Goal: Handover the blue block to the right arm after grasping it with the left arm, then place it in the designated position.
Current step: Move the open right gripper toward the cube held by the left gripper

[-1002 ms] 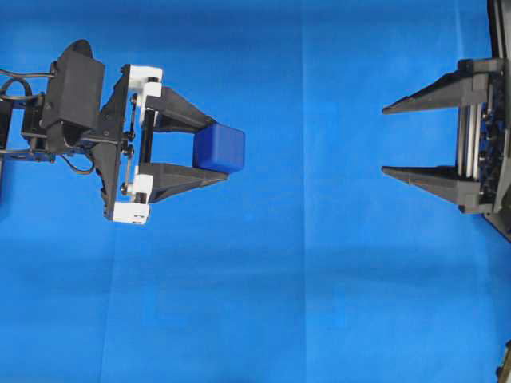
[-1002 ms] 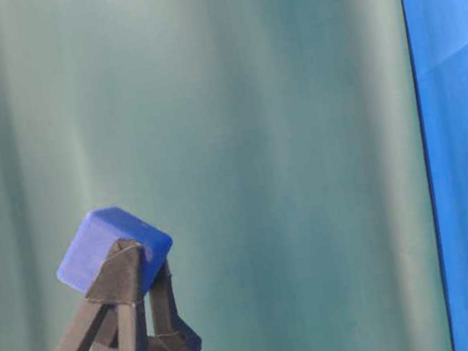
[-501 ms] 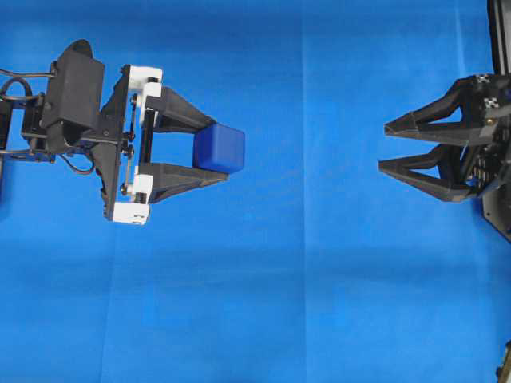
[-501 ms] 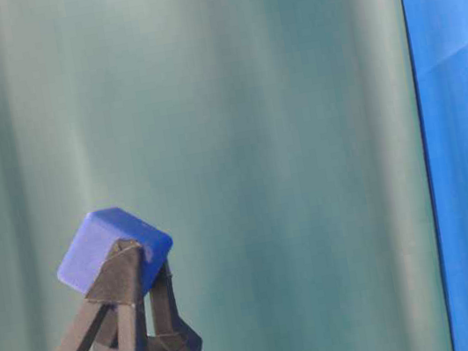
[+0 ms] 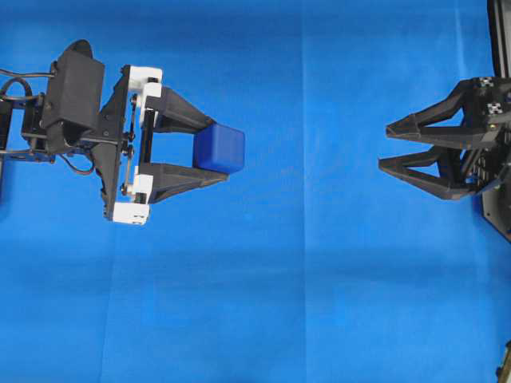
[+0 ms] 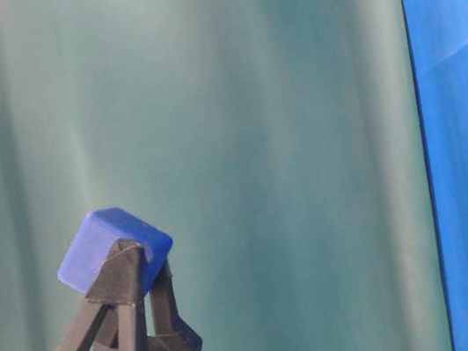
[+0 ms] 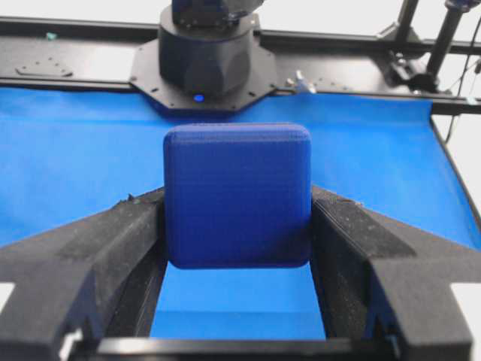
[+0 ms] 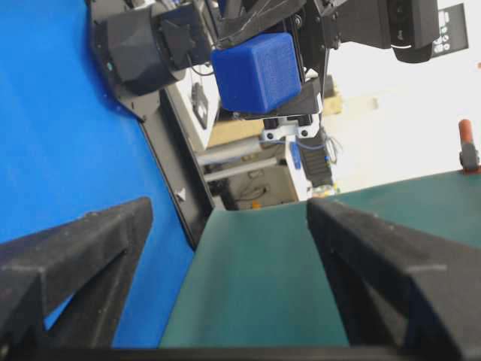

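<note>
The blue block (image 5: 220, 149) is a small dark-blue cube, held off the cloth between the fingertips of my left gripper (image 5: 219, 151), which is shut on it. From table level the blue block (image 6: 110, 245) sits tilted on top of the fingers (image 6: 125, 286). In the left wrist view the blue block (image 7: 237, 194) fills the gap between both pads. My right gripper (image 5: 385, 148) is open and empty at the far right, rolled on its side, with its tips pointing at the block across a wide gap. In the right wrist view the blue block (image 8: 258, 69) is far ahead of the open right gripper (image 8: 229, 214). The designated position shows no mark on the blue cloth (image 5: 303, 271).
Bright-blue cloth covers the whole table. A teal-green backdrop (image 6: 283, 150) stands behind it. The right arm's black base (image 7: 204, 53) and a black frame rail sit at the cloth's far edge in the left wrist view.
The right gripper has rolled about its axis and now lies on its side, still open. The left gripper and the block have not moved.
</note>
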Available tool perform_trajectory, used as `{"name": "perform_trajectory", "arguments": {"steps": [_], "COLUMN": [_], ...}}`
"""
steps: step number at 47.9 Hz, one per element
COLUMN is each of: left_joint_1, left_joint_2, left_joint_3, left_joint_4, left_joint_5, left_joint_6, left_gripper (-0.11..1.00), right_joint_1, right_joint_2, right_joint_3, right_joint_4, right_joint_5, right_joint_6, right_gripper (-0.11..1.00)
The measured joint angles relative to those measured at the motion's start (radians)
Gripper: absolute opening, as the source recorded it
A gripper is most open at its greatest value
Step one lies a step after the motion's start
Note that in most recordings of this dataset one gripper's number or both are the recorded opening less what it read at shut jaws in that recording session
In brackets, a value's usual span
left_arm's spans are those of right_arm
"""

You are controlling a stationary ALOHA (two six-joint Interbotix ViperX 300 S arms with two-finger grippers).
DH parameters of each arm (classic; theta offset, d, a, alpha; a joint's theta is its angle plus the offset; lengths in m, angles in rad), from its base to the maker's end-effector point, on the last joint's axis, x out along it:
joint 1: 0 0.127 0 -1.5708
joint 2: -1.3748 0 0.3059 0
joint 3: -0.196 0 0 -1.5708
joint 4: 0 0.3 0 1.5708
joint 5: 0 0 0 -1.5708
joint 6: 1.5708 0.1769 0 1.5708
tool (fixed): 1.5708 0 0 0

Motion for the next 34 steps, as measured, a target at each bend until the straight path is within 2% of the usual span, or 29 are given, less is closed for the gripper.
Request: {"name": "perform_trajectory", "arguments": {"steps": [34], "left_joint_1": [0.000], "left_joint_2": [0.000], "left_joint_3": [0.000], "left_joint_4": [0.000], "left_joint_5": [0.000], "left_joint_6": [0.000], "left_gripper": [0.49], "right_joint_1": [0.003], "right_joint_2": [0.021], "right_joint_3": [0.000], "right_joint_4": [-0.002], "right_joint_5": [-0.006], "right_joint_6": [0.000], "right_gripper": [0.94]}}
